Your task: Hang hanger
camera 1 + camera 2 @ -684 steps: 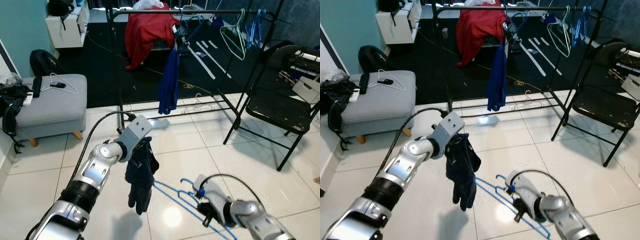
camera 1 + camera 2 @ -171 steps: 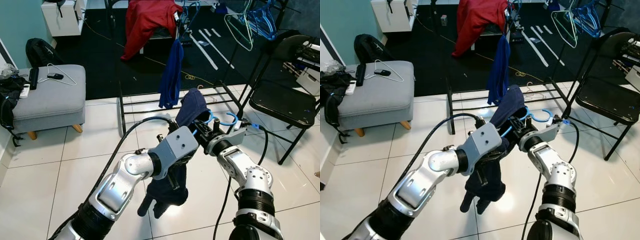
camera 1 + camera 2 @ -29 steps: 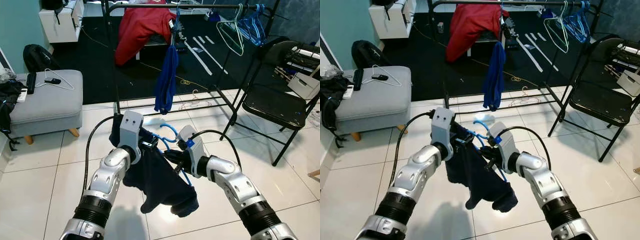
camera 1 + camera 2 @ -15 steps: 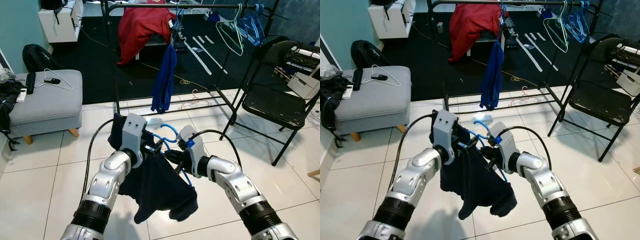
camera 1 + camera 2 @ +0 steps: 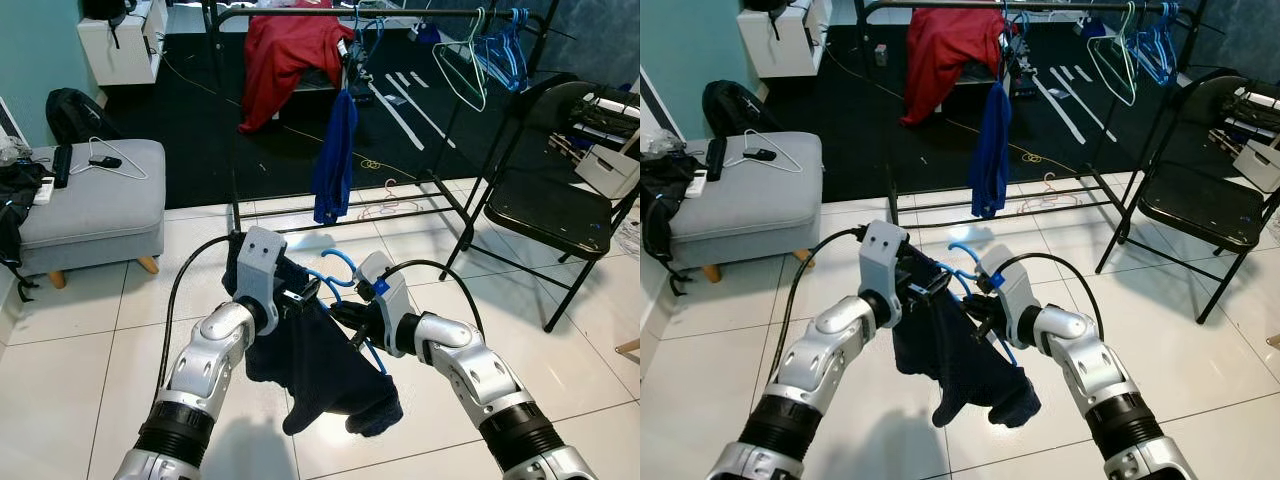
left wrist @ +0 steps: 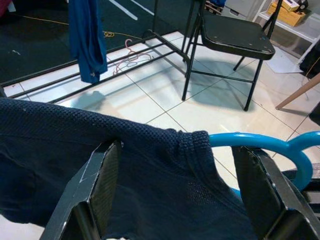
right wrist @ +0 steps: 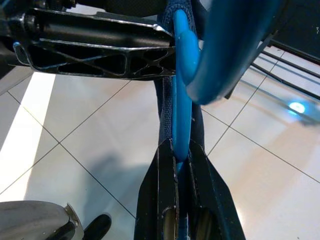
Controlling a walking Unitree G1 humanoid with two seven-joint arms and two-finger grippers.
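White tiles (image 5: 90,330) below — right claw (image 7: 181,150) apparently pinches blue hanger (image 7: 182,107).

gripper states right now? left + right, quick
Left gripper: open, fingers either side of the navy garment.
Right gripper: shut on the blue hanger.

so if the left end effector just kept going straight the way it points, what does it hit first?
Probably the dark knit garment draped between its open fingers, then the blue hanger. Beyond lies floor and the folding chair, though depth is unclear.
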